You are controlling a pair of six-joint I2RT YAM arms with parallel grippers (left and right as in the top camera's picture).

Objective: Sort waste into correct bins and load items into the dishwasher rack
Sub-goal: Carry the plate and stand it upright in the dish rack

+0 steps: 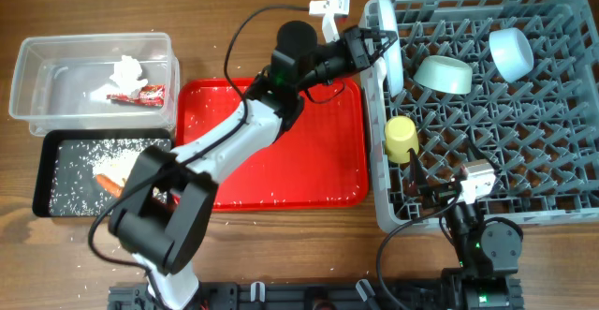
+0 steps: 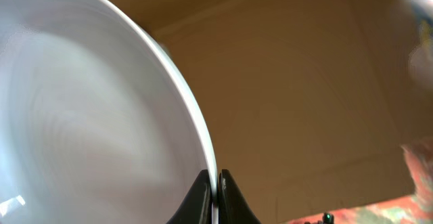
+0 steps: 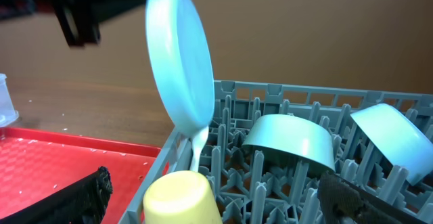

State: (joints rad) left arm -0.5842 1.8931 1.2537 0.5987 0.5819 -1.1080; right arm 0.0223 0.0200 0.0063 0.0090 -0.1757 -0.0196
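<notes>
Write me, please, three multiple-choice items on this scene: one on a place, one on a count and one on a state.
1. Where does the red snack wrapper lie?
A. on the tray
B. in the black tub
C. in the clear tub

2. How many bowls sit in the dishwasher rack?
A. one
B. two
C. three

3. How is the pale blue plate held?
A. upright on edge, pinched by the left fingers
B. flat on the table
C. face down in the rack

Answers:
1 C: it lies beside the tissue in the clear tub.
2 B: there is a mint-green bowl and a light blue bowl.
3 A: the left wrist view shows the fingers closed on its rim.
</notes>
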